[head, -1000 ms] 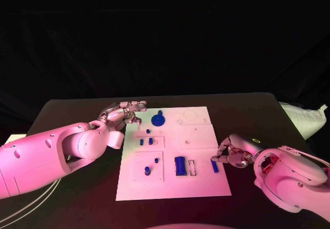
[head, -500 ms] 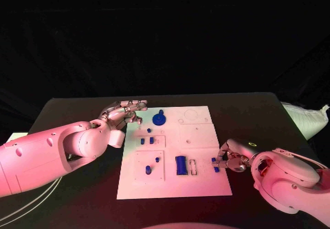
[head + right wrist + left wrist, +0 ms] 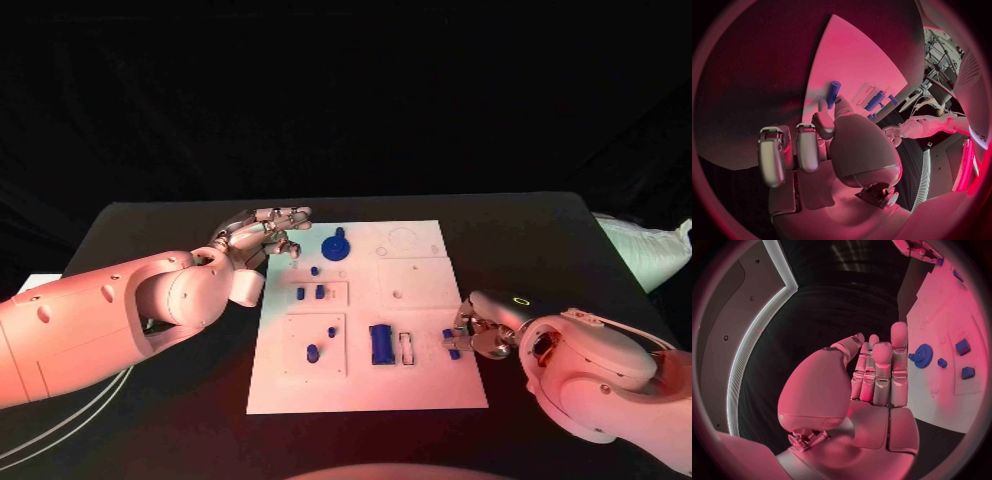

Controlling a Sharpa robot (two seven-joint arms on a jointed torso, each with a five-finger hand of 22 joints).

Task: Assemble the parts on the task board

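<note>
The white task board [image 3: 418,385] lies mid-table. On it are a blue gear [image 3: 336,247], a long blue block [image 3: 381,343] and several small blue parts, such as one [image 3: 312,352] near the front left. My right hand [image 3: 485,330] is at the board's right edge, and its thumb and a finger are around a short blue peg [image 3: 450,344] [image 3: 833,94] still lying on the board [image 3: 848,60]. My left hand [image 3: 267,234] hovers open by the board's far left corner, fingers straight [image 3: 879,375], close to the gear [image 3: 923,356].
The black table [image 3: 159,225] runs on round the board on every side. A white bag [image 3: 642,250] lies past the table's right edge. White cables [image 3: 58,425] hang under my left arm.
My right hand has edged in and turned slightly at the board's right edge, reaching round the peg. The left hand has barely moved.
</note>
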